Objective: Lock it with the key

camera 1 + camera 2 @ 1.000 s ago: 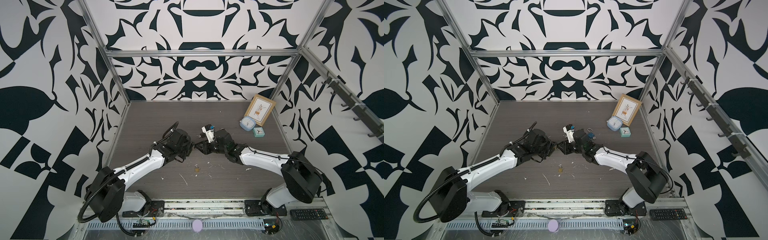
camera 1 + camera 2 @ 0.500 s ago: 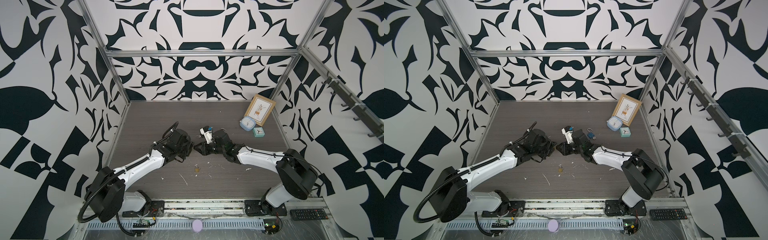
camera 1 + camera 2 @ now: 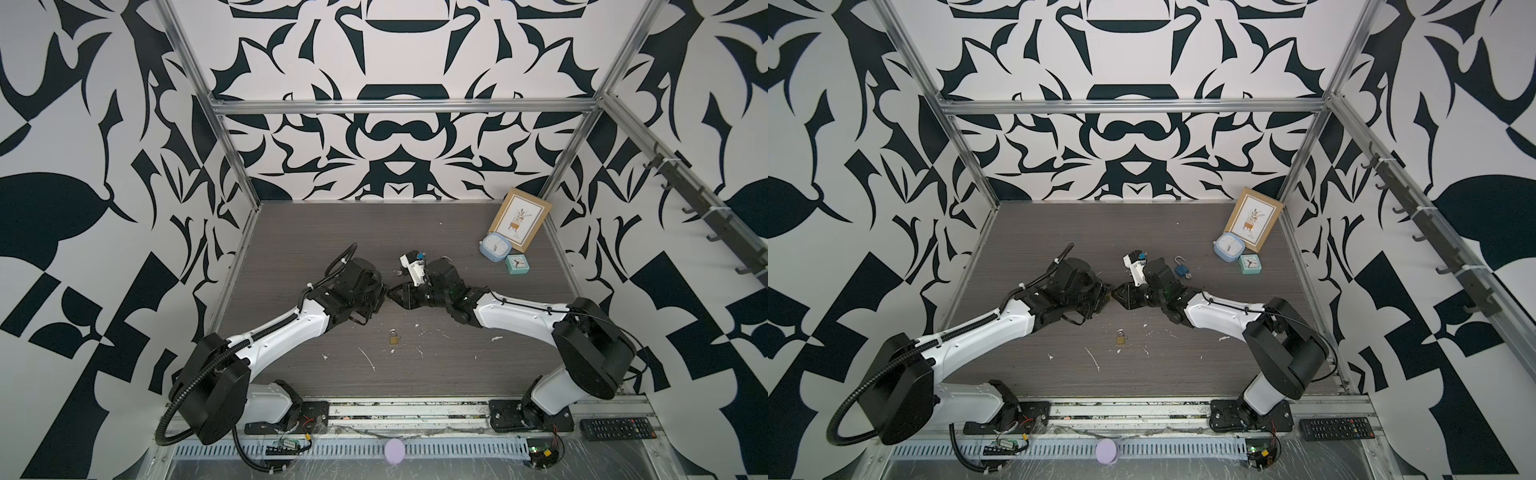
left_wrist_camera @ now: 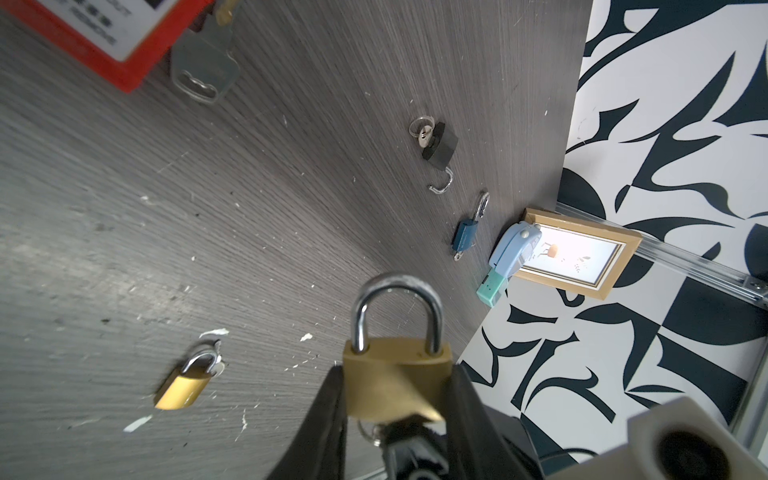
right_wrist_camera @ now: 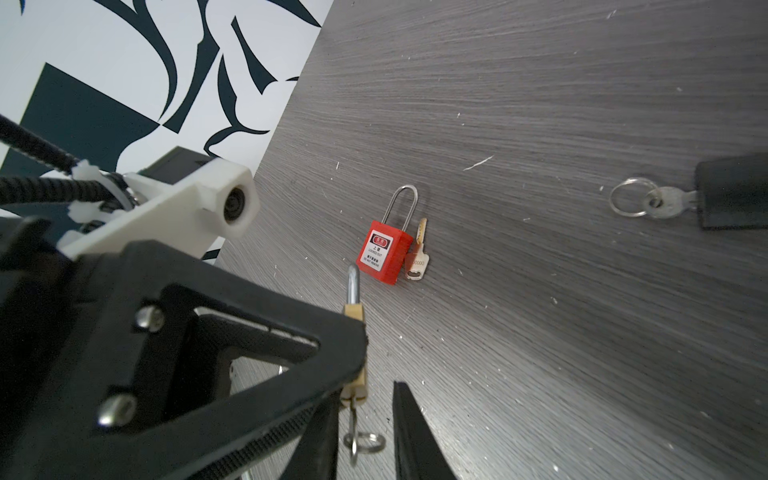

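Left hand [image 3: 382, 292] and right hand [image 3: 392, 294] tip to tip at centre; held padlock [image 4: 397, 374] fills the gap, no way through. Far half of desk [image 3: 332, 224] open. Front strip: only a small brass padlock [image 3: 394, 338]. Right rear corner blocked: picture frame [image 3: 519, 218], blue clock [image 3: 495, 247], teal clock [image 3: 517, 264]. Blue padlock [image 3: 1181, 270] just behind right arm, red padlock [image 5: 384, 253] near the hands.

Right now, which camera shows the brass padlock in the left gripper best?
The left wrist view: the held brass padlock faces the camera, shackle and body clear. The right wrist view shows it edge-on, its key inserted. In both top views it is barely visible.
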`<move>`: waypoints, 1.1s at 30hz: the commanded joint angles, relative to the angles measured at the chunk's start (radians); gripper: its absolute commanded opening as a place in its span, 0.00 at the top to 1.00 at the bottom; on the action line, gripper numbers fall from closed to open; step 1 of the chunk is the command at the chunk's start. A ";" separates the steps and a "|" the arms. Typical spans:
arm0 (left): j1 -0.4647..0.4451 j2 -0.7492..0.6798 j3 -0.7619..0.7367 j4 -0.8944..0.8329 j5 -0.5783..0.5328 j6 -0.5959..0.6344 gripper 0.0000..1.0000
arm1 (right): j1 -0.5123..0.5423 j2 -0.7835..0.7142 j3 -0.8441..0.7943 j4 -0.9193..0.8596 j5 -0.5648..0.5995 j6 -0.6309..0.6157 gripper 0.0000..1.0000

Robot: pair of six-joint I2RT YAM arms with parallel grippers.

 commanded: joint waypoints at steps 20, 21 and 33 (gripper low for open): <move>0.004 -0.015 -0.002 0.002 -0.001 -0.006 1.00 | -0.002 -0.004 0.039 0.038 -0.011 0.005 0.98; 0.004 -0.015 -0.002 0.001 -0.002 -0.005 1.00 | -0.003 -0.004 0.038 0.038 -0.012 0.005 0.99; 0.045 -0.012 0.021 -0.014 -0.004 0.015 1.00 | -0.003 -0.013 -0.008 0.047 -0.057 0.007 1.00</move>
